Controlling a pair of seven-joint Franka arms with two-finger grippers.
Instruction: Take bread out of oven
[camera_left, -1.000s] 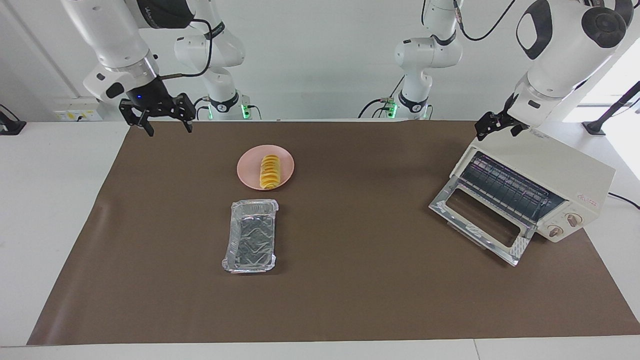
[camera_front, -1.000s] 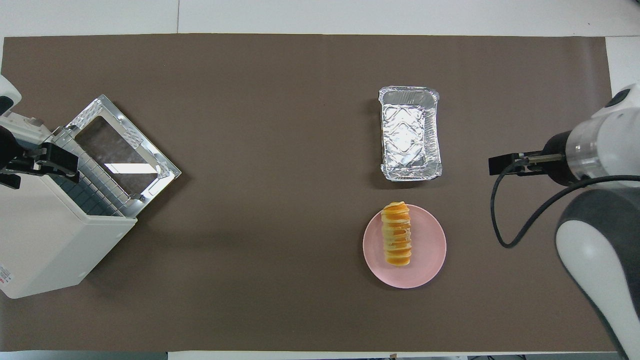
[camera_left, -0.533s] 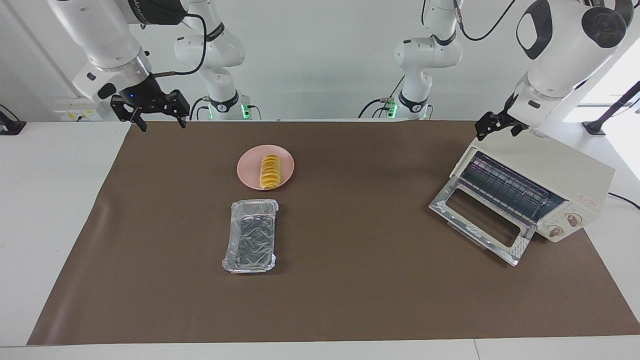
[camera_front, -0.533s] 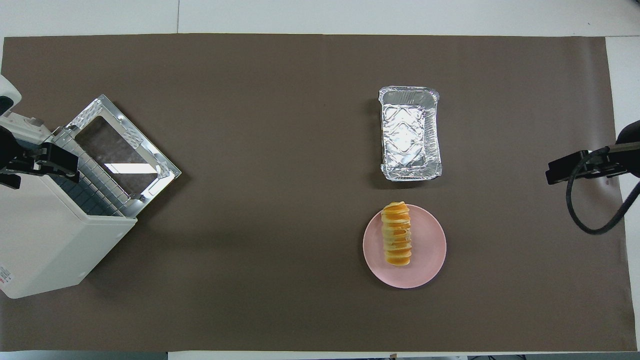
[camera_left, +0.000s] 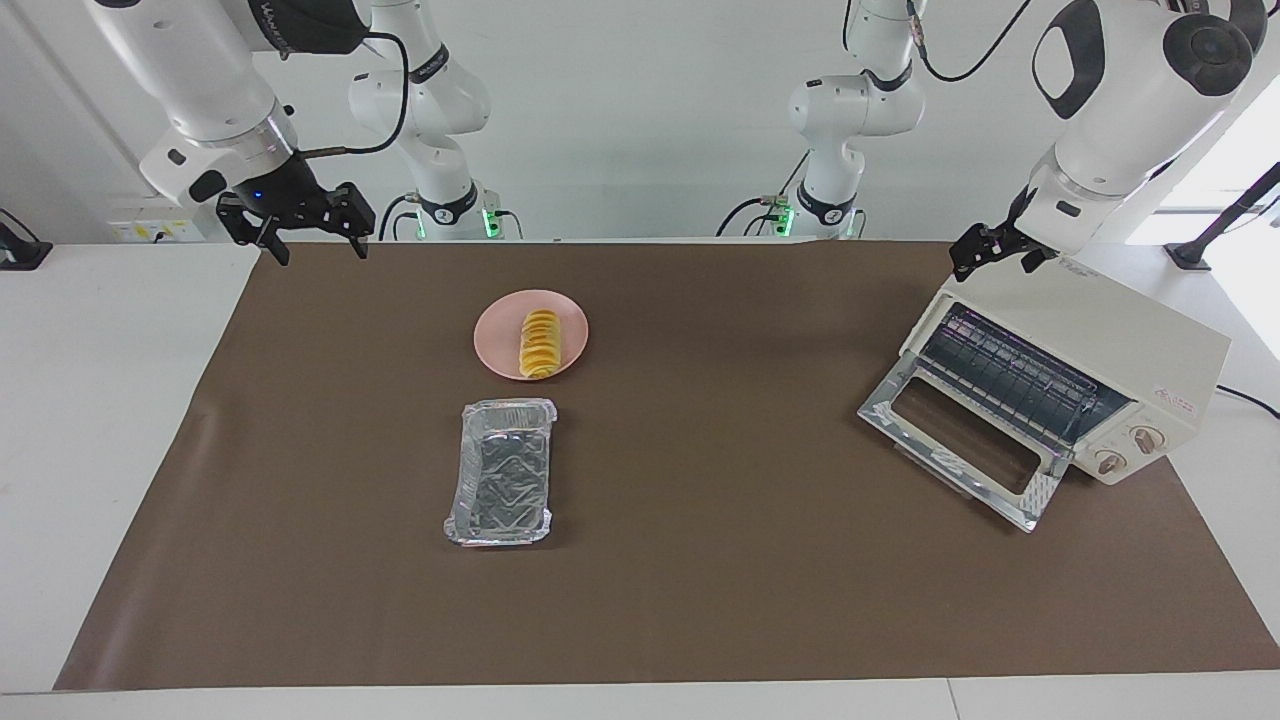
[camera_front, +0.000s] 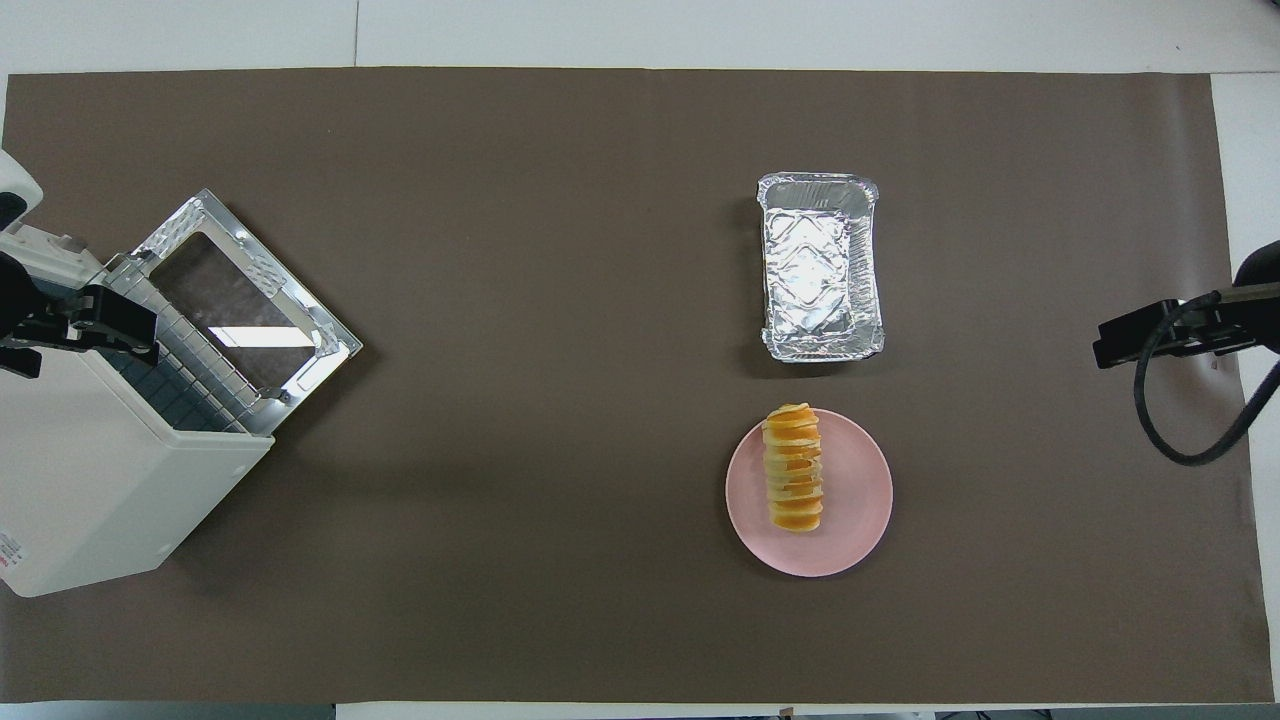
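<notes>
The bread (camera_left: 540, 343) lies on a pink plate (camera_left: 495, 345) near the robots, toward the right arm's end; it also shows in the overhead view (camera_front: 793, 467) on the plate (camera_front: 860, 500). The cream oven (camera_left: 1100, 330) stands at the left arm's end with its glass door (camera_left: 960, 440) dropped open and its wire rack bare; overhead it shows too (camera_front: 90, 500). My left gripper (camera_left: 990, 262) hovers open and empty over the oven's top corner nearest the robots. My right gripper (camera_left: 312, 248) is open and empty, raised over the mat's edge by the right arm's base.
A crinkled silver foil tray (camera_left: 500, 470) sits empty on the brown mat (camera_left: 700, 560), farther from the robots than the plate; it also shows overhead (camera_front: 820, 265). The open oven door (camera_front: 240, 300) juts out over the mat.
My right gripper has shifted slightly toward the right arm's end of the table. The left arm, bread and oven have not moved.
</notes>
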